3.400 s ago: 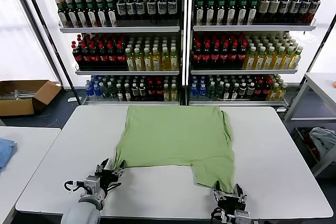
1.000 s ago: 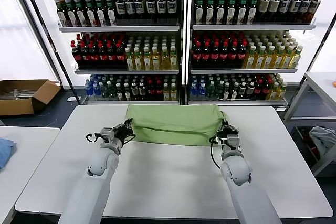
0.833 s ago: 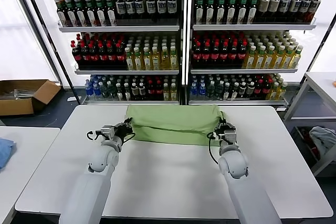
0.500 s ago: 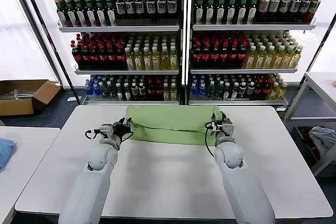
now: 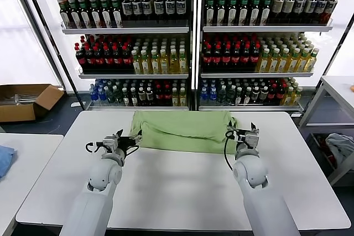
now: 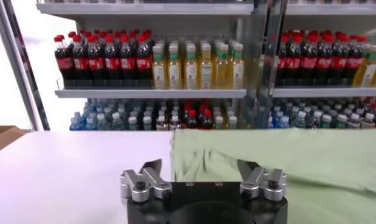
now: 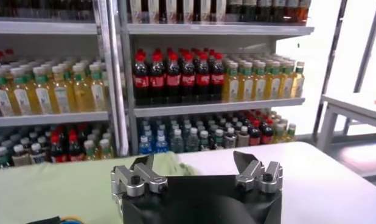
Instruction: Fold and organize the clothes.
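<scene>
Two grippers, left gripper and right gripper, flank the light green folded polo shirt at the white table's far edge; we see both spread open, empty, fold laid.

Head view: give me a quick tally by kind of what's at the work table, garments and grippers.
Green shirt, folded on the white table: 1
Open grippers, left gripper and right gripper, beside the shirt's ends: 2
Total: 3

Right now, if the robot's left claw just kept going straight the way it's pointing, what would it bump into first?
Probably the edge of the folded green shirt, lying just ahead of the open left gripper; depth is unclear.
</scene>
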